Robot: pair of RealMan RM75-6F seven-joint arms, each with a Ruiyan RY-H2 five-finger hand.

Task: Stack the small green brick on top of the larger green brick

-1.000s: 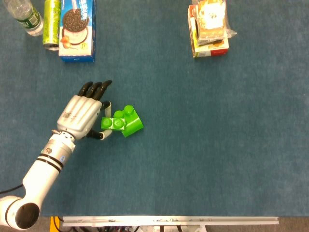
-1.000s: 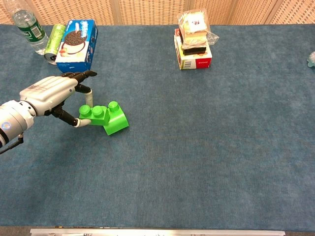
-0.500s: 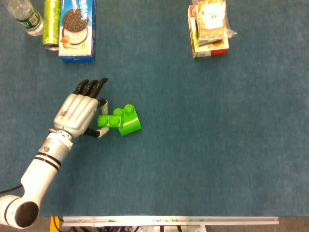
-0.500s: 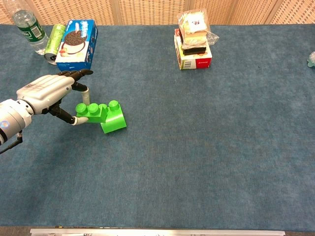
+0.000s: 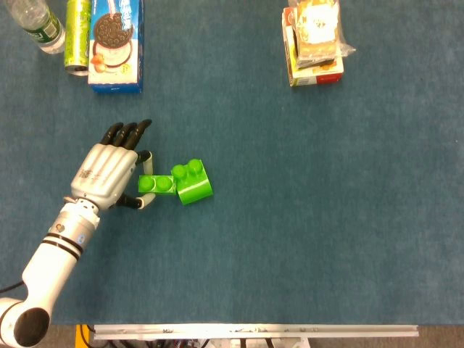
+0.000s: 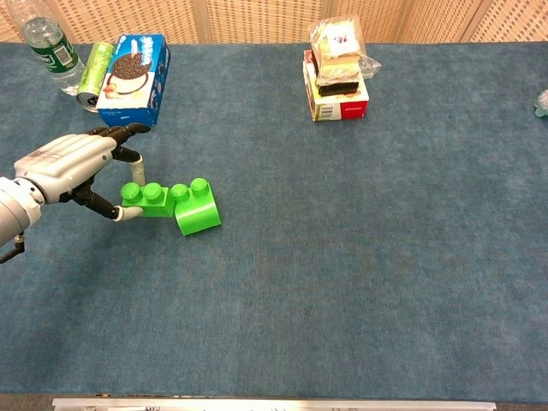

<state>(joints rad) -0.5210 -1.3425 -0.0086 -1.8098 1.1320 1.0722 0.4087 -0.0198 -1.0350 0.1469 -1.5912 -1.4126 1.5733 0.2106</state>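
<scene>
My left hand (image 5: 109, 172) (image 6: 73, 169) pinches the small green brick (image 5: 156, 185) (image 6: 145, 199) between thumb and a finger, the other fingers spread. The small brick sits just left of the larger green brick (image 5: 193, 182) (image 6: 198, 207), close beside it at about table height; whether the two touch I cannot tell. The larger brick lies on the blue table cloth, tilted, with its studs showing on top. My right hand is in neither view.
An Oreo box (image 5: 115, 45) (image 6: 133, 67), a green can (image 5: 77, 36) (image 6: 92, 75) and a water bottle (image 5: 35, 23) (image 6: 48, 47) stand at the back left. A stack of snack packets (image 5: 315, 43) (image 6: 336, 71) stands at the back, right of centre.
My left hand has drawn back to the left with the small brick, which came off the larger brick's side and now sits beside it. The larger brick shifted slightly left.
</scene>
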